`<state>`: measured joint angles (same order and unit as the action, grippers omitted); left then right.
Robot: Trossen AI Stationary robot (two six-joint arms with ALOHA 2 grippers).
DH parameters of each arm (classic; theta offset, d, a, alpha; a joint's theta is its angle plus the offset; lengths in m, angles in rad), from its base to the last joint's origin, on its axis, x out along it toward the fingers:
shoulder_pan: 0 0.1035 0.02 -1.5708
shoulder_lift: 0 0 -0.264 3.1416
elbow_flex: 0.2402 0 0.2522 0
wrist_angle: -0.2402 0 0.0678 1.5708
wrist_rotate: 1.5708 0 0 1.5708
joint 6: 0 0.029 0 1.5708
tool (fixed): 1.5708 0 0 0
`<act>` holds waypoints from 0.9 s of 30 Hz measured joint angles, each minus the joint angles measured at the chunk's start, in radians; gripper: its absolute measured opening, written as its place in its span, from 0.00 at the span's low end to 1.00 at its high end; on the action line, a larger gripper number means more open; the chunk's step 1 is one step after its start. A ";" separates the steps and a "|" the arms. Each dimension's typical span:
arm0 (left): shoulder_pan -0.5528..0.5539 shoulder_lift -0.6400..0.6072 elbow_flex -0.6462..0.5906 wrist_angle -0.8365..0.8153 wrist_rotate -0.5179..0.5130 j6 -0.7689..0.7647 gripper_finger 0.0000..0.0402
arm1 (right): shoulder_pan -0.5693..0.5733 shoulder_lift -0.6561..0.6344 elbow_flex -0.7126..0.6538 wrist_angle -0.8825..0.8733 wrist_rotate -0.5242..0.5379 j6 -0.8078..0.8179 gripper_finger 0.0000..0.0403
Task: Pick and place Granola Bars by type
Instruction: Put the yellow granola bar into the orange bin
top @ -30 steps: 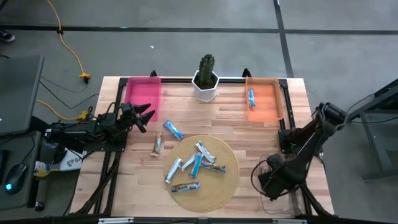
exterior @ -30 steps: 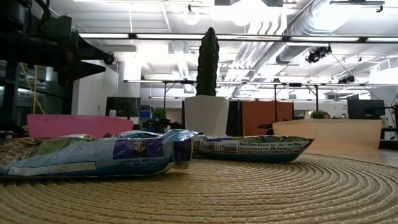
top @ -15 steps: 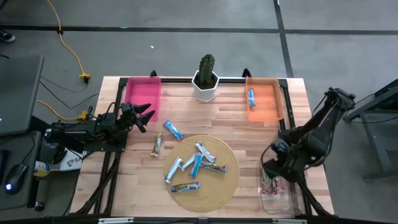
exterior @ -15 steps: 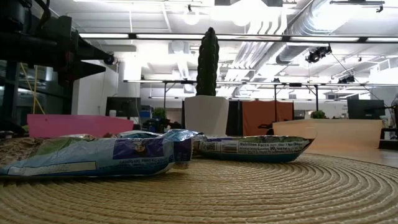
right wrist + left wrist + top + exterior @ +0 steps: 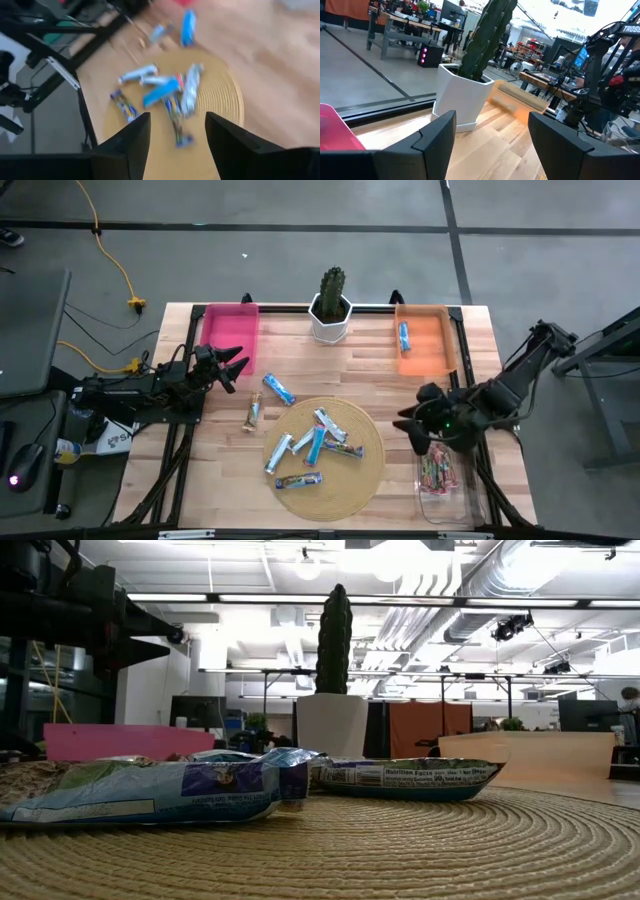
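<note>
Right gripper (image 5: 408,423) open and empty beside woven mat (image 5: 368,465), granola bars (image 5: 312,442) scattered on it, left gripper (image 5: 240,363) open, empty by pink bin (image 5: 230,330)

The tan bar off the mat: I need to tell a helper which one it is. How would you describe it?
Start at the round woven mat in the table's middle. Just off its left edge, on bare wood, lies the tan-brown bar. It is the only brownish wrapper; the blue bar beside it is blue-and-white.

Mat (image 5: 345,480) at table (image 5: 380,360) front, bars (image 5: 318,442) on it; cactus (image 5: 331,305) centred at rear between two bins (image 5: 230,330).
</note>
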<state>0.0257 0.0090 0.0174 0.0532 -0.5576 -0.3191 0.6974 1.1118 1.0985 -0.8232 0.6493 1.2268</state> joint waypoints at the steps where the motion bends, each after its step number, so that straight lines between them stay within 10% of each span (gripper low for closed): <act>1: 0.000 0.000 0.000 0.000 0.000 0.000 0.61 | -0.008 0.000 0.000 0.029 0.012 -0.064 0.43; 13: 0.000 0.000 0.000 0.000 0.000 0.000 0.61 | -0.089 0.000 0.000 0.225 0.019 -0.641 0.43; 27: 0.000 0.000 0.000 0.000 0.000 0.000 0.61 | -0.228 0.078 0.000 0.288 -0.028 -0.706 0.43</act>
<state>0.0257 0.0090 0.0175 0.0532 -0.5578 -0.3195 0.4696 1.1901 1.0985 -0.5348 0.6216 0.5206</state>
